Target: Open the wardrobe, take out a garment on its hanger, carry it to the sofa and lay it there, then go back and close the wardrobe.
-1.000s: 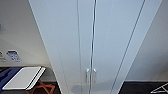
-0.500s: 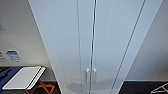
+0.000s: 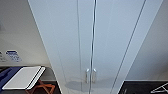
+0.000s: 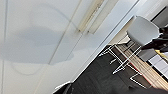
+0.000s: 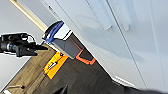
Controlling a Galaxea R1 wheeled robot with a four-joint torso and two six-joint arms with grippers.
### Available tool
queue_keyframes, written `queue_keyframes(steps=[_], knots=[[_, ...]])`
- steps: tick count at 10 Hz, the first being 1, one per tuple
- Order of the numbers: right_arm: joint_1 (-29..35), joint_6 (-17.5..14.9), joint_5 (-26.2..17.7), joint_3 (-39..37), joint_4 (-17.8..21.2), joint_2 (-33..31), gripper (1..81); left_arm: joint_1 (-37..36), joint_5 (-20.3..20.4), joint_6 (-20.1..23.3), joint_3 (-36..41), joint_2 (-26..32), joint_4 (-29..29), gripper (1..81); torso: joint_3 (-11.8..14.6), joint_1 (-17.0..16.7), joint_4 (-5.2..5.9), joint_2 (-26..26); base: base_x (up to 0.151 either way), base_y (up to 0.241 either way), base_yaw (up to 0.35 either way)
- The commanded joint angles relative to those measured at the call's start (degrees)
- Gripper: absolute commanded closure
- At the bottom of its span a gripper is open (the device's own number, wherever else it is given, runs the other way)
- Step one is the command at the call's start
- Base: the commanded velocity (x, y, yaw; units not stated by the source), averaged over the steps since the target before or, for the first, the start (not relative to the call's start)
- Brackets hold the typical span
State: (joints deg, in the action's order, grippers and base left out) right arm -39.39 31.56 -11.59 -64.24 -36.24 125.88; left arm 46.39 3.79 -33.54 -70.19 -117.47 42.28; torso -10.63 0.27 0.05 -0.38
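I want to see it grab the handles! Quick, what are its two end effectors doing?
Left end effector: open and empty; its motion cannot be told.
Right end effector: open and empty; its motion cannot be told.
The wardrobe doors are shut, handles untouched.

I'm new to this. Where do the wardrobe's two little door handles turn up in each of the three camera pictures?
Head view: the handles sit low in the middle, either side of the door seam.
Left wrist view: the handles run slantwise near the upper middle.
Right wrist view: the handles lie along the upper edge, right of middle.
Shared landmark: the closed white wardrobe doors and their centre seam.
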Motion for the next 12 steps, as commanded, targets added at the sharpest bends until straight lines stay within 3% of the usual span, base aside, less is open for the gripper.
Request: queue_keyframes(steps=[1, 3, 8, 12], knots=[[10.94, -0.01, -5.43, 1.33, 0.21, 1.66, 1.0, -10.99, -7.53, -0.21, 4.62, 0.75, 1.05, 1.0, 0.00, 0.00, 0.00, 0.00, 0.000, 0.000, 0.000], [13.67, 0.33, -6.86, 0.20, 0.30, 4.13, 1.0, -14.16, -10.29, -0.21, 5.59, -0.57, 0.70, 1.0, -0.02, 0.02, 0.00, 0.02, 0.000, 0.000, 0.000], [17.88, 1.92, -5.81, -2.10, 0.12, 6.52, 1.0, -18.21, -11.17, -0.21, 6.12, -3.92, 1.32, 1.0, -0.07, 0.07, 0.00, 0.09, 0.000, 0.000, 0.000], [19.20, 2.98, -0.72, -4.64, -0.06, 7.04, 1.0, -20.67, -12.84, -0.13, 3.85, -8.47, 1.49, 1.0, -0.09, 0.09, 0.00, 0.11, 0.000, 0.000, 0.000]])
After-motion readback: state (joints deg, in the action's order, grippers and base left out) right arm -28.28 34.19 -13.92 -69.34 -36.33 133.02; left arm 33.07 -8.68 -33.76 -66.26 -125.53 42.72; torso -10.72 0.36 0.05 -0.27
